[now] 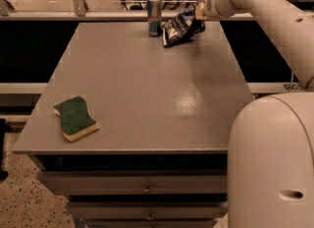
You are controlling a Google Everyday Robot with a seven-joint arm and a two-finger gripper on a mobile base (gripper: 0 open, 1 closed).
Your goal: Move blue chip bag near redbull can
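Observation:
The blue chip bag (177, 27) is a crinkly navy foil bag at the far edge of the grey table (147, 89), tilted with its right corner raised. The redbull can (154, 16) stands upright just left of it, a small gap away or nearly touching. My gripper (198, 14) is at the bag's upper right corner and starting to open. The white arm (265, 6) reaches in from the right.
A green-and-yellow sponge (75, 118) lies at the near left of the table. My white base (272, 163) fills the lower right. Drawers sit under the table's front edge. A rail and glass run behind the far edge.

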